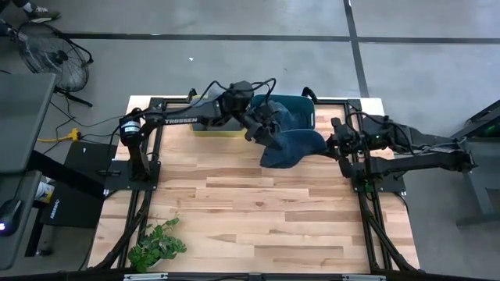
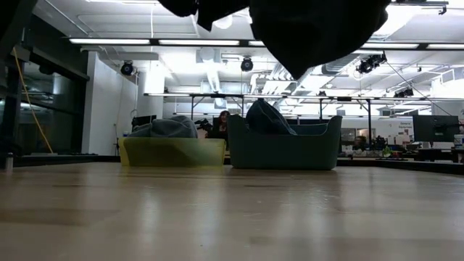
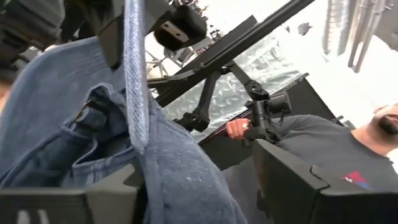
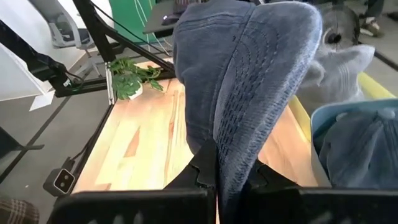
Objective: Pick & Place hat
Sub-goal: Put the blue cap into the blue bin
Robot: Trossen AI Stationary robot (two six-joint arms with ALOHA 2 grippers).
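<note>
A blue denim hat [image 1: 293, 148] hangs above the far middle of the table, between my two arms; the low view shows its underside [image 2: 312, 29] well clear of the wood. My right gripper [image 1: 334, 145] comes from the table's right and is shut on the hat. My left gripper [image 1: 266, 131] reaches in from the left; its fingers stand open [image 3: 199, 171] with the hat's crown cloth [image 3: 62, 112] between them. My left gripper is open; the hat's cloth lies against one finger [image 3: 118, 193], while the other finger [image 3: 292, 180] stands clear of it. My right gripper pinches the hat's stitched brim [image 4: 227, 155] between its two fingers, coming nearly level from the table's right. The hat rises from the fingers, lifted clear of the table.
A teal bin [image 1: 303, 109] holding another blue hat [image 4: 360, 149] stands at the far edge, right behind the held hat. A yellow bin [image 2: 172, 152] with a grey hat [image 2: 167, 128] stands to its left. A plant [image 1: 156, 246] lies near left. A person [image 3: 323, 143] sits beyond the table.
</note>
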